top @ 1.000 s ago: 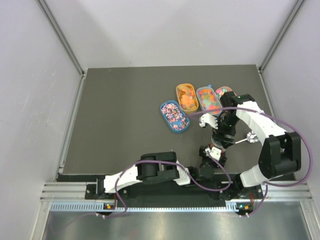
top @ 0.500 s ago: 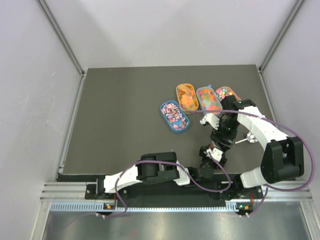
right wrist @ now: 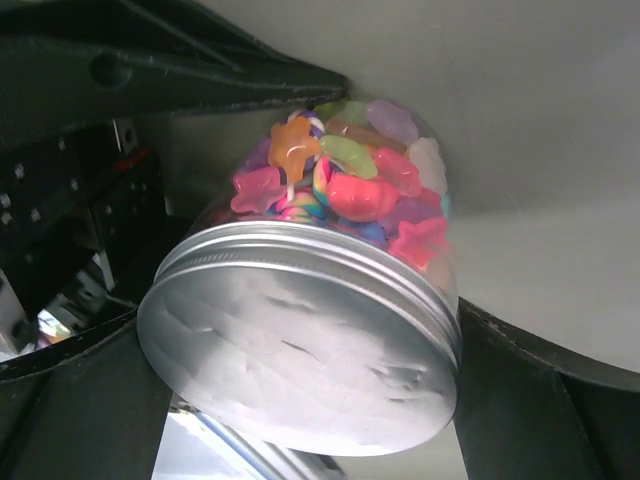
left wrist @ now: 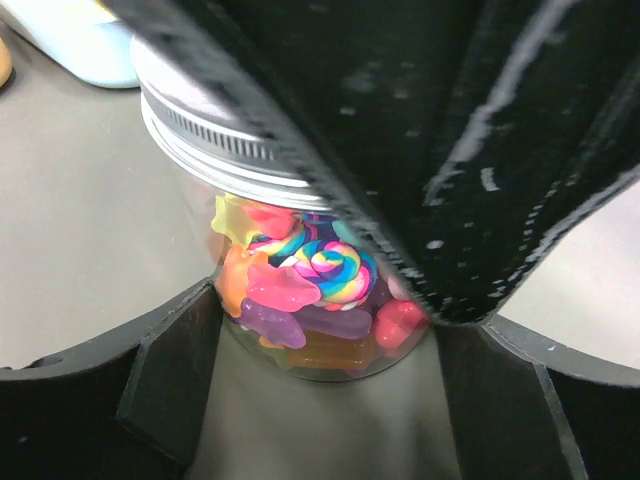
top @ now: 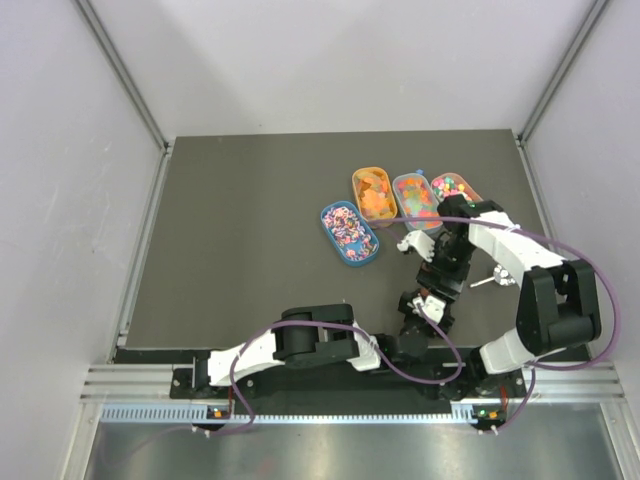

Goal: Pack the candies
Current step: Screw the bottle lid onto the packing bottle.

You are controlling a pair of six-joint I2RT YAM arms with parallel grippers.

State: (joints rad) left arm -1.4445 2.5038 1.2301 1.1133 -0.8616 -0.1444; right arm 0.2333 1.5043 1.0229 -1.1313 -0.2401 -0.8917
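On the table [top: 250, 230], left pincer [left wrist: 325, 375] clamps the upright jar [left wrist: 225, 150] of candies [left wrist: 310, 290].

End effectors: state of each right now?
Left end effector: closed on candy jar.
Right end effector: open at jar lid.

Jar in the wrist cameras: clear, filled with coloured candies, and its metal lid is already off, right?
Not quite. The jar is clear and filled with coloured candies, but its metal lid is on, covering the mouth. The right wrist view shows this plainly.
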